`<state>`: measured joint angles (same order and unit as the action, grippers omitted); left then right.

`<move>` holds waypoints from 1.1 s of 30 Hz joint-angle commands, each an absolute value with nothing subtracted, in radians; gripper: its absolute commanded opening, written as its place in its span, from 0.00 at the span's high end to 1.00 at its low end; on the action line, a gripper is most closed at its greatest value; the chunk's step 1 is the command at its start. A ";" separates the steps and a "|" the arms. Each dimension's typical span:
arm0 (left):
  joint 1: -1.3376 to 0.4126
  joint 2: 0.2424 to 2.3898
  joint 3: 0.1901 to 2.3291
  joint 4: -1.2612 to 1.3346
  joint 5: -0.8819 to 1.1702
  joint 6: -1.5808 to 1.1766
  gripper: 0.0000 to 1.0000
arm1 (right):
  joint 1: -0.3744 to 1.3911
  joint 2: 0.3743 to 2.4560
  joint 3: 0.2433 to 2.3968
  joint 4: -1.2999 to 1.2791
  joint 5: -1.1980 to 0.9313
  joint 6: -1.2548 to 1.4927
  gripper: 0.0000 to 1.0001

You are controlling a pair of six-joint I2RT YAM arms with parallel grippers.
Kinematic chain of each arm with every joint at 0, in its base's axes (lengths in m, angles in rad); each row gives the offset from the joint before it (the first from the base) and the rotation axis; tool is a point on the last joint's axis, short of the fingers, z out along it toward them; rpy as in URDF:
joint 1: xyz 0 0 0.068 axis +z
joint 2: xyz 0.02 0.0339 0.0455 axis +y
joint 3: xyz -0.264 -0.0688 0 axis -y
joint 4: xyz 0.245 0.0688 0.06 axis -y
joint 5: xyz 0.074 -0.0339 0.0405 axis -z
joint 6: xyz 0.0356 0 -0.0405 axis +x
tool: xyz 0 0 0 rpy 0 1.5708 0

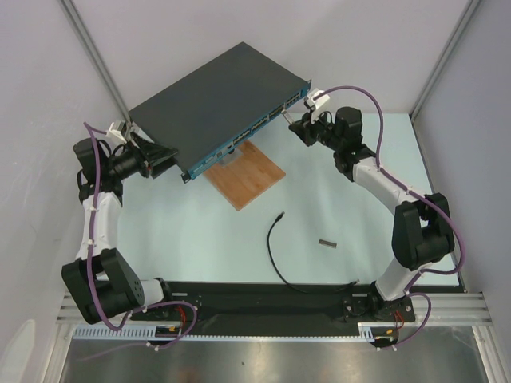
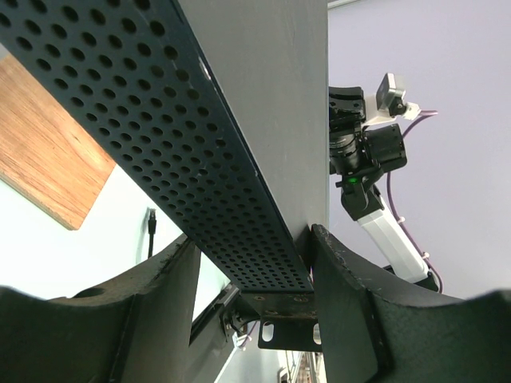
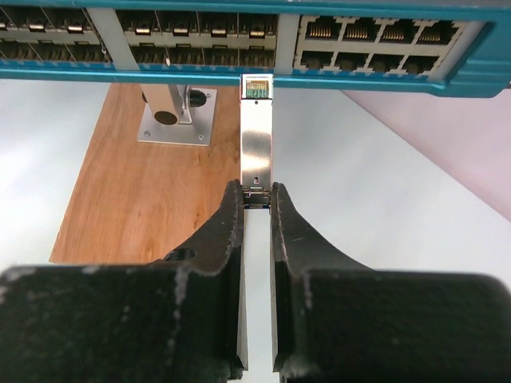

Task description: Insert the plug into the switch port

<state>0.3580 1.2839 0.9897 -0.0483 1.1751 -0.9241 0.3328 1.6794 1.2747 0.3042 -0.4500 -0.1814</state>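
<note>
While the right claw (image 3: pixel 257 199) is pinched shut on the plug, a short silver metal piece (image 3: pixel 256 136) whose far end sits at the teal front strip of the switch box (image 1: pixel 215 100), a cable end lies loose on the desk (image 1: pixel 160 239). It is near the desk's middle, between the wooden board (image 1: pixel 251 179) and the near edge, well apart from both claws. Its thin black cable (image 1: pixel 271 251) trails toward the near edge, then bends off toward the near right corner. So the cable end's long axis runs roughly near-to-far, with the tip aimed at the far edge. That is broadly toward the strip where the switch port (image 3: pixel 361 30) sits in a long row of alike sockets; which socket is meant I cannot tell. The left claw (image 2: pixel 253 238) is at the box's left end, its fingers (image 2: pixel 351 303) one on each face and, as far as the wrist view shows, closed on the box. From the right claw the cable end lies back toward the near edge and slightly left. That arm looks the nearer of the two, and it already holds the plug, so I judge it need only push that into the port. A second metal piece (image 1: pixel 327 242) lies on the desk to the right of the cable — no new grasp is needed, as the plug is already in the right claw.
</note>
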 commanded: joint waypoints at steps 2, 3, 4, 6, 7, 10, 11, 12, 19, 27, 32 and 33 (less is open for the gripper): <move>0.301 1.321 1.015 0.012 1.129 -0.839 1.00 | 0.342 1.663 1.270 0.319 -0.448 -0.201 1.00; 0.301 1.322 1.015 0.011 1.127 -0.838 1.00 | 0.342 1.664 1.272 0.319 -0.448 -0.199 1.00; 0.301 1.321 1.015 0.011 1.127 -0.838 1.00 | 0.342 1.664 1.272 0.321 -0.448 -0.198 1.00; 0.301 1.321 1.015 0.009 1.127 -0.838 0.99 | 0.342 1.664 1.281 0.321 -0.448 -0.195 1.00; 0.301 1.321 1.014 0.009 1.126 -0.836 1.00 | 0.342 1.663 1.282 0.319 -0.448 -0.189 1.00; 0.302 1.322 1.012 0.011 1.126 -0.838 1.00 | 0.345 1.658 1.299 0.319 -0.451 -0.178 1.00; 0.302 1.322 1.012 0.011 1.126 -0.836 1.00 | 0.344 1.657 1.302 0.316 -0.451 -0.169 1.00; 0.301 1.322 1.014 0.012 1.127 -0.838 1.00 | 0.344 1.655 1.310 0.313 -0.453 -0.164 1.00; 0.302 1.324 1.020 0.012 1.132 -0.838 1.00 | 0.316 1.615 1.321 0.288 -0.485 -0.117 1.00; 0.301 1.322 1.022 0.012 1.128 -0.838 1.00 | 0.295 1.611 1.339 0.268 -0.486 -0.118 1.00; 0.302 1.327 1.023 0.012 1.126 -0.841 1.00 | 0.298 1.624 1.371 0.238 -0.492 -0.126 1.00; 0.301 1.325 1.023 0.012 1.127 -0.841 1.00 | 0.299 1.626 1.377 0.230 -0.494 -0.127 1.00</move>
<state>0.3584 1.2892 0.9920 -0.0483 1.1820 -0.9241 0.2970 1.6562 1.3109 0.2333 -0.4797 -0.1303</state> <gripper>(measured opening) 0.581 0.103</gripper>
